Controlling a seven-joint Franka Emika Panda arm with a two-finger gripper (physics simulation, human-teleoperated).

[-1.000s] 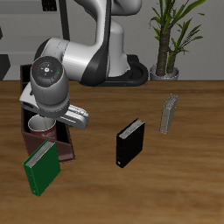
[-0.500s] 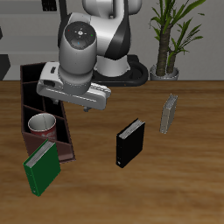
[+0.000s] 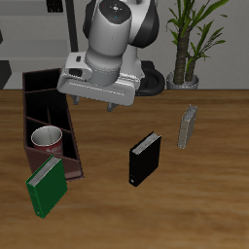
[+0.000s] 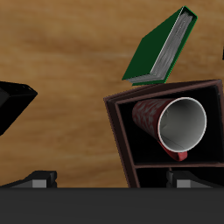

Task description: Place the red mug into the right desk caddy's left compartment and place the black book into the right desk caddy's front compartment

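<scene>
The red mug (image 3: 44, 139) stands upright inside a section of the long maroon right desk caddy (image 3: 29, 92), its grey inside showing. In the wrist view the mug (image 4: 171, 122) sits between the caddy's walls (image 4: 118, 131). The black book (image 3: 144, 159) stands upright on the wood near the table's middle, and one corner of it (image 4: 13, 101) shows in the wrist view. My gripper (image 3: 102, 101) hangs high above the table, between caddy and black book. It is open with its fingers (image 4: 39, 178) wide apart and nothing between them.
A green book (image 3: 46, 185) stands upright by the caddy's end nearest the table's front edge. A thin grey book (image 3: 187, 126) stands upright beyond the black book. A potted plant (image 3: 183, 73) stands at the back.
My gripper has risen from the mug in the caddy and swung up and across toward the table's middle. The mug stays in the caddy.
</scene>
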